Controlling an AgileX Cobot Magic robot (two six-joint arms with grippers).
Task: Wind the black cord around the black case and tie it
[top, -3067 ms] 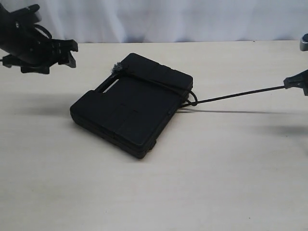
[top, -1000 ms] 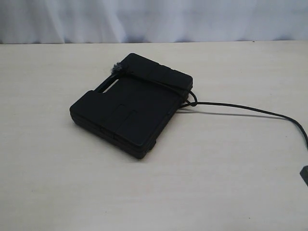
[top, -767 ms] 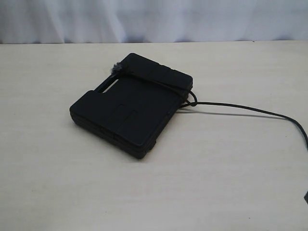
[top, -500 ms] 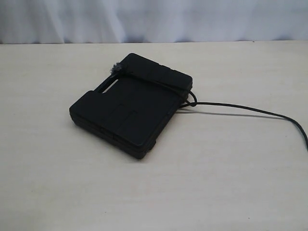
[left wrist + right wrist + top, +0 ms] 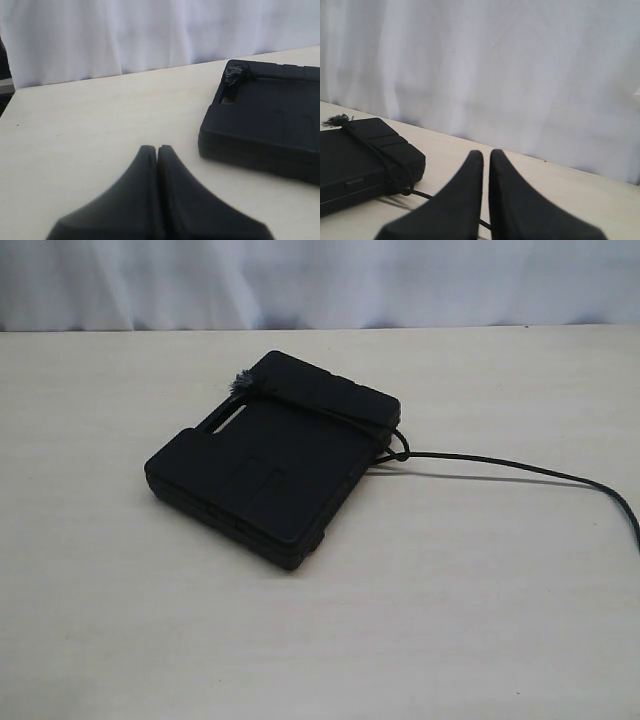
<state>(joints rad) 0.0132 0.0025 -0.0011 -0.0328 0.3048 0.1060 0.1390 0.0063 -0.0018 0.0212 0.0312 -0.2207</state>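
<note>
Table (image 5: 480,620): the pale top carries everything, so you need to support nothing.
Black case (image 5: 270,465): it lies flat near the middle with its handle slot at the far left. Resting on its broad face probably steadies the wrap.
Left gripper (image 5: 157,150): the fingers are pressed together and empty, parked apart from the case's near side.
Right gripper (image 5: 486,154): the fingers are together with nothing clamped at the tips. The cord's tail lies on the table beneath them.
Black cord (image 5: 500,462): 1 strand crosses the case's top to a small loop at the right corner, then trails slack rightward. You are not pulling on it.
Frayed tip (image 5: 240,383): it sits at the slot's far end and is the loose end of that strand.
</note>
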